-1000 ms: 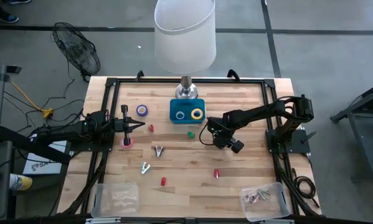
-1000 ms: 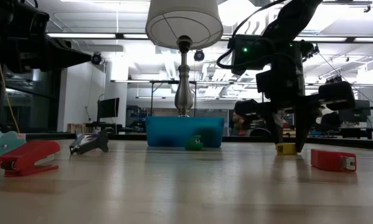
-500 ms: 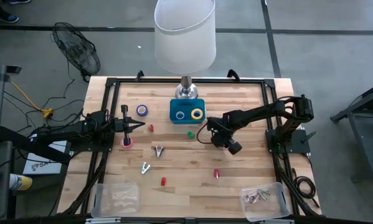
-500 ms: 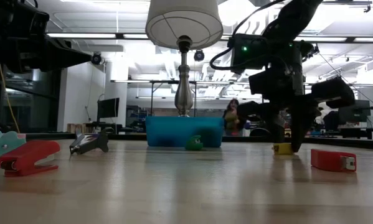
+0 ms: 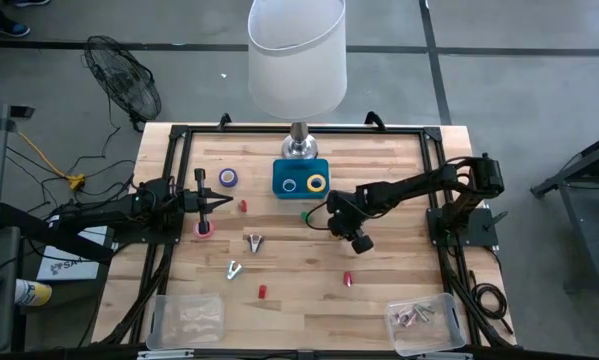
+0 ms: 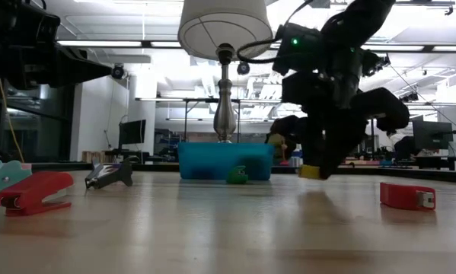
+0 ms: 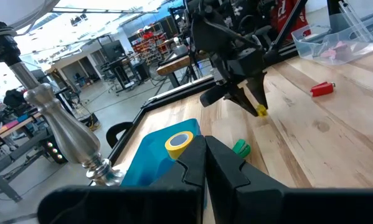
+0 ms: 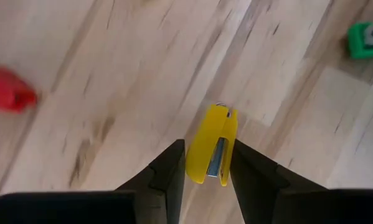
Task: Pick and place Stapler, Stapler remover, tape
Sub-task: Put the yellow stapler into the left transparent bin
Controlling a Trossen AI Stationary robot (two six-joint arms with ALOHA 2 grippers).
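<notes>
Right gripper (image 5: pixel 336 217) reaches from the table's right edge toward the centre, clamped on a small yellow stapler (image 8: pixel 212 147) that sits lengthwise between its fingers. In the low view that stapler (image 6: pixel 310 172) hangs clear of the table (image 5: pixel 379 290); a second ago it rested on the wood farther toward the right edge, and the arm has since swung it nearer the blue tray (image 5: pixel 301 178) at the far edge. Left gripper (image 5: pixel 225 203) waits near the left edge, fingers pressed together, unmoved. Only the high view shows all the tape: a yellow roll (image 5: pixel 317 183) and a blue roll (image 5: pixel 290 185) in the tray, a purple roll (image 5: pixel 228 177) and a pink roll (image 5: pixel 203 228) near the left edge.
</notes>
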